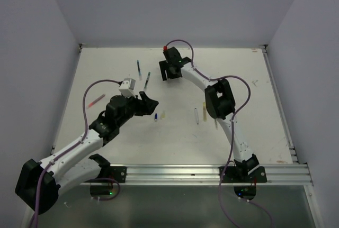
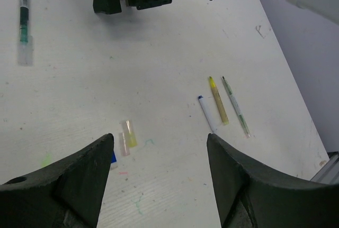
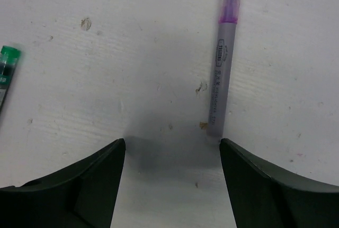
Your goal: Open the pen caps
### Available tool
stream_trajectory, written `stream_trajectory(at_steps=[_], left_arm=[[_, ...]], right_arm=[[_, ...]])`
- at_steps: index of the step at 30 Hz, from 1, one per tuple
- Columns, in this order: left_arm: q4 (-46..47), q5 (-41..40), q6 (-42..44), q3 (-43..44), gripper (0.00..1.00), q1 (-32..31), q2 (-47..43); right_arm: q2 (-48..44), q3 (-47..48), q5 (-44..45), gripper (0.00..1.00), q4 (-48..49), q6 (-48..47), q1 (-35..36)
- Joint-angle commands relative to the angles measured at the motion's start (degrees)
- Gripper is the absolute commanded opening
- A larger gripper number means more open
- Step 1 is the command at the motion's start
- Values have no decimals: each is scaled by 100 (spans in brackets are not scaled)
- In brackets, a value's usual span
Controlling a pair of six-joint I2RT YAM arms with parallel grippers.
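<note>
**A:** R gripper (image 3: 170, 144), status?

**B:** Jaws spread wide, nothing betw. them, low over the table (image 3: 79, 37). Grey-purple pen (image 3: 221, 80) lies at the inner edge of the right-side finger (image 3: 265, 185). Near end is abt at the fingertip; can't tell if touching.

**A:** Long axis?

**B:** Runs straight away from the wrist cam, so crosswise to the closing line. Purple end (image 3: 230, 6), prob. the cap, is the far end. Pen sits right of gap centre. Judgement: needs a sideways shift to the right, no wrist turn, before the jaws could close across the barrel.

**A:** L gripper (image 2: 159, 138)?

**B:** Also wide, empty, mid-table. Loose caps (image 2: 127, 135) lie just ahead of its left-side finger, off any pen. Three pens (image 2: 218, 103) lie side by side to the right, well apart from the caps.

**A:** Nearer arm for the grey-purple one?

**B:** R, clearly. In top view L is well apart from it.
</note>
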Motion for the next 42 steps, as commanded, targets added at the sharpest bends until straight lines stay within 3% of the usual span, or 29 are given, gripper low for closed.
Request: stream_trajectory(at_steps=[1,10,15,18,21,22,25,28,31,34,38,42], left_arm=[[2,7,127,26,74,38,-126],[-7,-19,136,0,75,47,-179],[-77,-28,144,52,75,38,-240],[-138,-80,127,61,75,65,-293],[-200,-98,22,70,75,91,-276],[-252,-81,-13,113,75,100,-223],[-419,-45,-137,271,72,144,-39],[-621,-37,-251,508,70,205,128],[-954,-72,-365,693,70,293,190],[-1035,33,-523,869,70,407,164],[-859,517,-725,940,70,566,225],[-501,1025,-997,879,70,627,445]], right_arm=[[211,340,-19,76,-260,-112,-81],[624,771,-362,77,-366,-25,-283],[1011,1455,-467,70,-673,-7,-397],[1257,1851,-521,58,-910,-112,-406],[1302,1923,-494,34,-999,-182,-406],[1293,1905,-503,21,-1007,-200,-406],[1170,1765,-573,0,-911,-235,-406],[819,1467,-783,0,-631,-192,-406],[152,870,-1047,0,-191,-183,-397],[-1059,-499,-1373,0,441,-87,-318],[-2782,-3166,-1645,0,1309,344,-125],[-4145,-4921,-2083,0,2015,643,296]])
